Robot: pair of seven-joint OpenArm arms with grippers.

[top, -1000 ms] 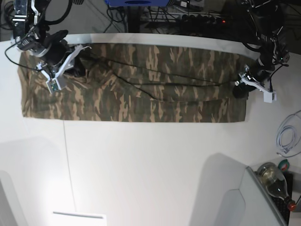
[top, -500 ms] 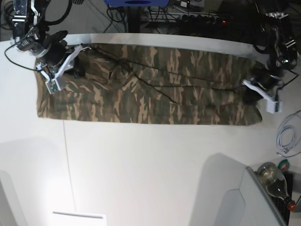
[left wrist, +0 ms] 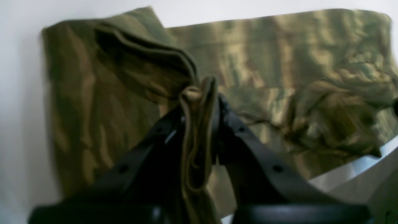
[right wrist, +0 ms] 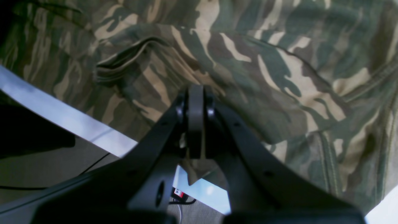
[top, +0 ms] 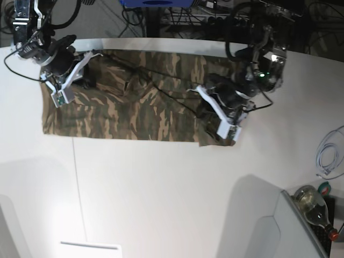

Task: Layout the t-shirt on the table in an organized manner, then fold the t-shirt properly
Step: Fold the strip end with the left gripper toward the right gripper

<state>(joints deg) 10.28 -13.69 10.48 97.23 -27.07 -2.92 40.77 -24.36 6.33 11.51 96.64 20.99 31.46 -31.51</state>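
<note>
T-shirt [top: 134, 110] lies as a long camo band on the white table [top: 161, 193], running from about 9 o'clock to centre of the base view, close to the table's far edge at 12.

Left gripper [top: 217, 115] is just right of centre, at the band's right end. Left wrist view: its jaws are pressed together on a bunched fold of t-shirt [left wrist: 199, 102], several layers pinched between them, the fold sticking up past the fingertips. Cloth beyond that is doubled over itself, with a rolled hem at 11 o'clock of that view and flatter fabric out to 2 o'clock. White table [left wrist: 18, 93] shows at 9 o'clock.

Right gripper [top: 75, 75] is at 10 o'clock in the base view, on the band's top-left corner. Right wrist view: jaws [right wrist: 196, 102] pressed together with t-shirt [right wrist: 264, 62] fabric pulled taut up to the tips and a small flap of cloth hanging below between the fingers, so it is pinching the t-shirt. Table edge [right wrist: 62, 121] runs diagonally at 8 o'clock in that view.

Wrinkles and diagonal creases run across the middle of the band between the two grippers. Lower hem sits fairly straight; the right end by the left gripper is bunched and darker.

Off to the side: white cable [top: 328, 156] at 3 o'clock, bottle [top: 314, 207] at 4 o'clock, thin dark seam [top: 79, 188] in the table at 8 o'clock.
</note>
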